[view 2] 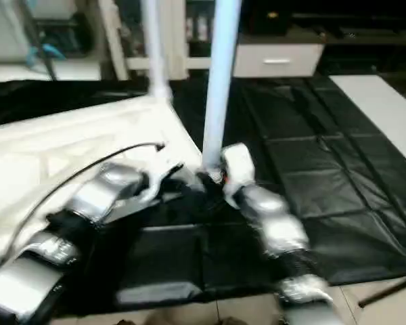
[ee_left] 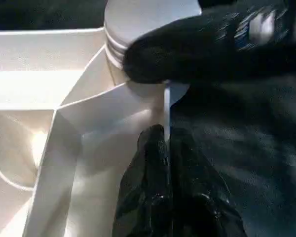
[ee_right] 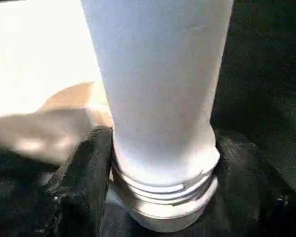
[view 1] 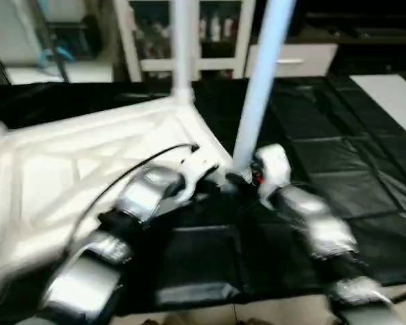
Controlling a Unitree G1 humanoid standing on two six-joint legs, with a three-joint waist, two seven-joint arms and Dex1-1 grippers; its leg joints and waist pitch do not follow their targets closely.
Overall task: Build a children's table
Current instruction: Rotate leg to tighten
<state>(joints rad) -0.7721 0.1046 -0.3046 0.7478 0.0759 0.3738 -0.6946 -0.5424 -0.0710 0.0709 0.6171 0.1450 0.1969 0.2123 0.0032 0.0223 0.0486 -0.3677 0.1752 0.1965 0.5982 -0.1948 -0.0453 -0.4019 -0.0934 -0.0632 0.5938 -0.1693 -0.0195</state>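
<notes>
Children's table top (view 1: 81, 169) lies upside down on the black-covered work table (view 1: 338, 169), ribbed underside up. At its far corner I see one leg (view 1: 183, 40) standing upright in a socket. At the corner nearest my grippers, my right gripper (ee_right: 158, 187) is clamped around the threaded base of a second leg (view 1: 260, 81), held upright at that corner's socket (ee_left: 138, 29). My left gripper (ee_left: 166, 148) pinches the top's thin edge beside that socket.

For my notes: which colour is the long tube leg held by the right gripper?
White; clearest in the right wrist view, tube leg, right gripper.
</notes>
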